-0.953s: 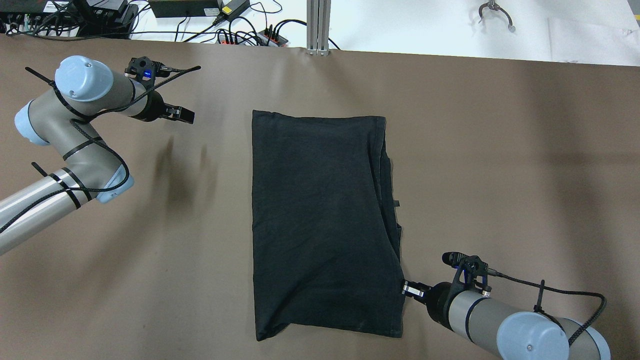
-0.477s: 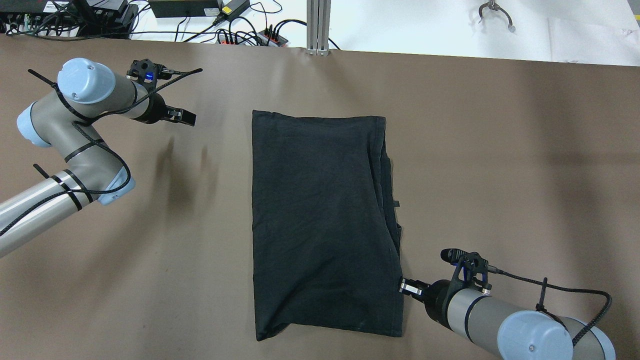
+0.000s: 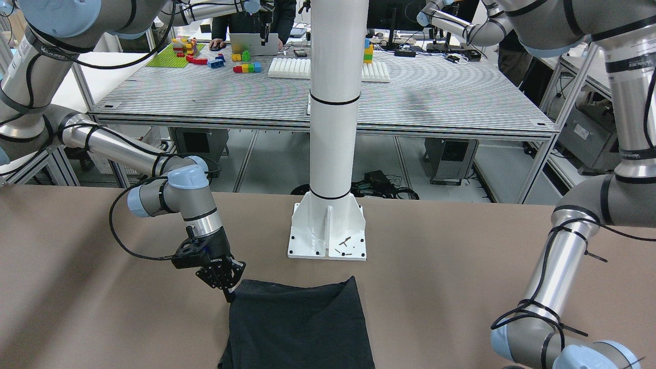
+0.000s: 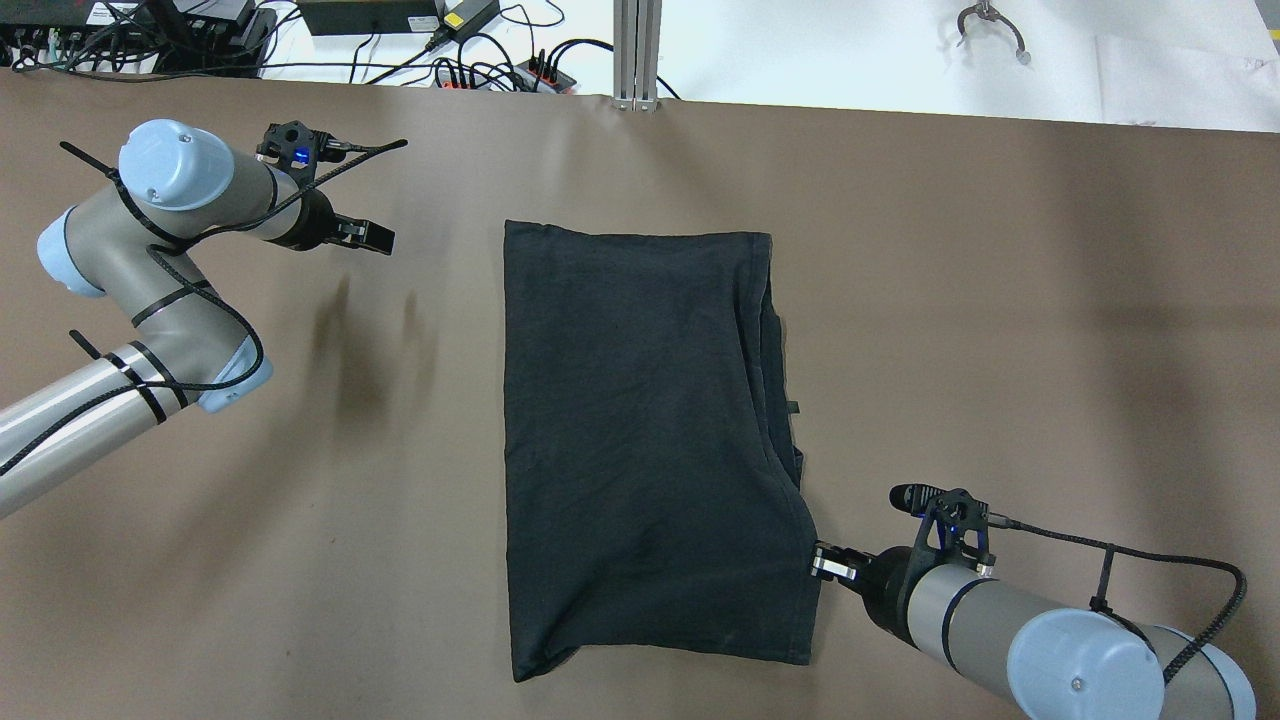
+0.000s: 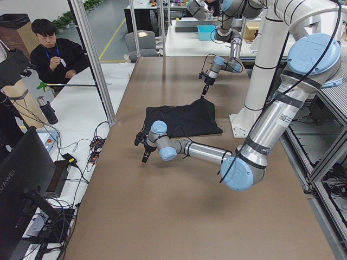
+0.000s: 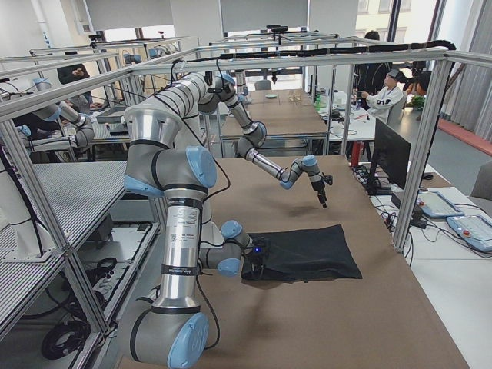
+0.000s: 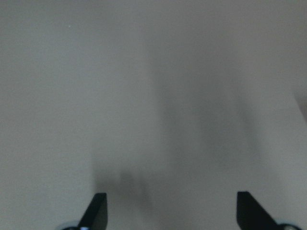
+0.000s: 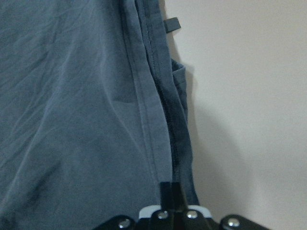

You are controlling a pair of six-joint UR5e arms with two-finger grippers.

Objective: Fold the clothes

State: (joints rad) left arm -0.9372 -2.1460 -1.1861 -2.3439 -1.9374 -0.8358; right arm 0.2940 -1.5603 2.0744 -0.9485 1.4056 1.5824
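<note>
The black garment [image 4: 640, 440] lies on the brown table as a tall folded rectangle, with layered hems along its right edge. It also shows in the front-facing view [image 3: 302, 328]. My right gripper [image 4: 820, 562] holds up the garment's right edge near the lower corner. In the right wrist view the right gripper [image 8: 170, 189] is shut on the hemmed edge [image 8: 165, 120]. My left gripper [image 4: 378, 238] hovers over bare table left of the garment's top corner. In the left wrist view the left gripper [image 7: 170, 203] is open and empty.
A white pillar base [image 3: 328, 241] stands on the table just behind the garment. An aluminium post [image 4: 636, 55] and cables [image 4: 470, 60] sit at the table's far edge. Brown table [image 4: 1000, 300] surrounds the garment.
My right gripper has risen a little, drawing the garment's lower right edge up with it. My left gripper has drifted a little to the right.
</note>
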